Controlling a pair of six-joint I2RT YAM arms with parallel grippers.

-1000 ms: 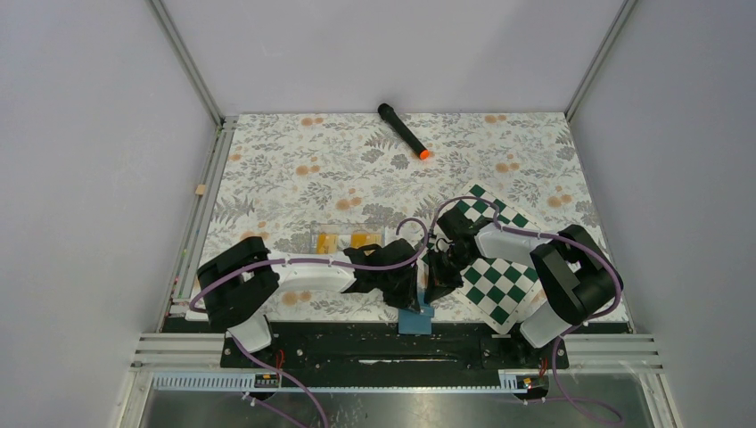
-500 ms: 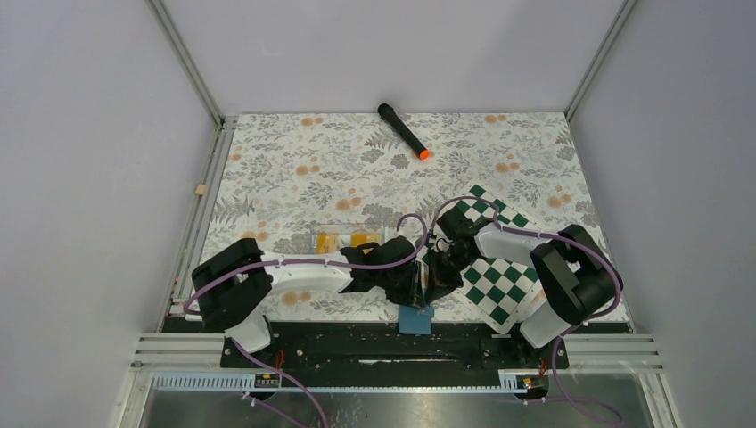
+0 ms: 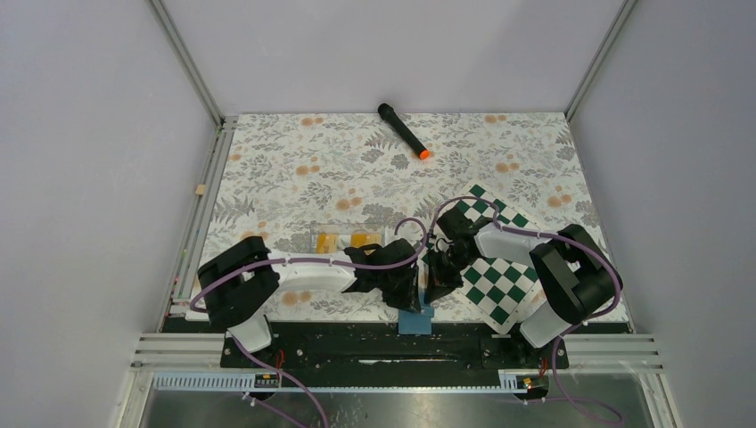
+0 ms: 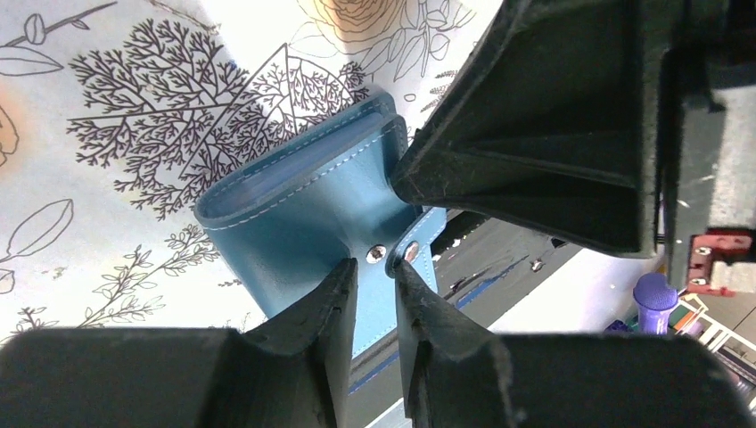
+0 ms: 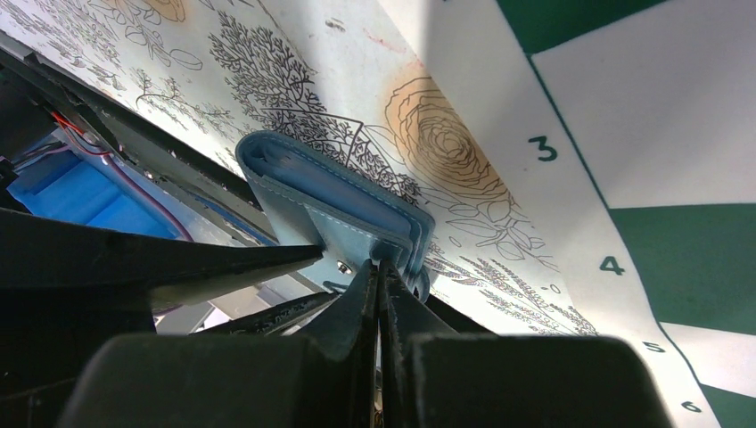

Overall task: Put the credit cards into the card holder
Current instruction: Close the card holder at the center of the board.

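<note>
The blue card holder lies folded at the table's front edge, partly over the black base. In the left wrist view the card holder shows its snap tab between my left gripper fingers, which are part open at the tab. My right gripper is shut on the card holder's near edge. Both grippers meet over it in the top view, left and right. Two orange-yellow credit cards lie side by side behind the left arm.
A green-and-white chessboard lies under the right arm and also shows in the right wrist view. A black stick with an orange tip lies at the back. The black base rail runs along the front edge.
Half a second ago my left gripper sat slightly nearer the right one; it is now back where it was a second ago. The card holder has barely shifted.
</note>
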